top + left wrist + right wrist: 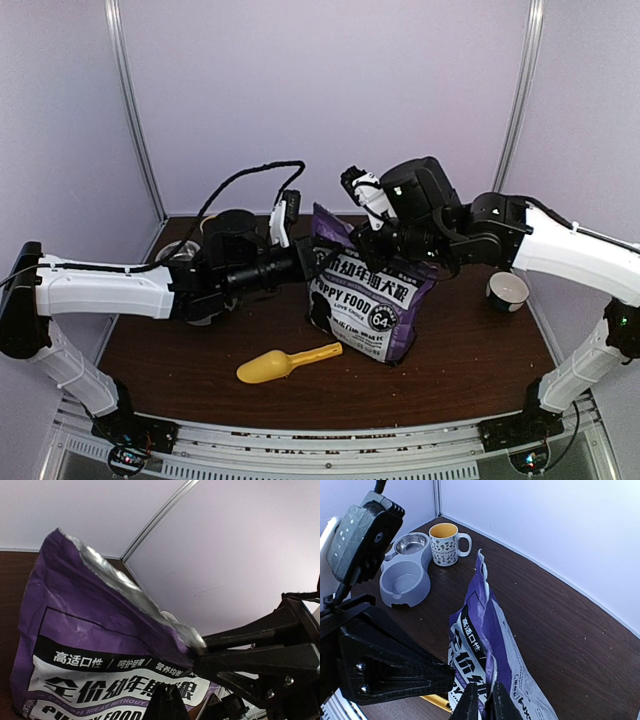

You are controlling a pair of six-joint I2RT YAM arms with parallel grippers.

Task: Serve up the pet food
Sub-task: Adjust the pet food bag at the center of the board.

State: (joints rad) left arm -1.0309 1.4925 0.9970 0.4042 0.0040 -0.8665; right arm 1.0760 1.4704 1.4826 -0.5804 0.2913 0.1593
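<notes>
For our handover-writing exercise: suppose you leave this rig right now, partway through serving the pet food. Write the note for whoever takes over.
Left gripper: shut, at the printed front of the pet food bag, not gripping it.
Right gripper: shut on the bag's top edge at the other side.
The bag stands upright, its mouth not pulled apart. The yellow scoop lies loose in front of it. The grey double bowl sits at the far left.
Done: the right arm grips the bag.
Left: open the mouth and get food into the bowl, which looks empty.
</notes>
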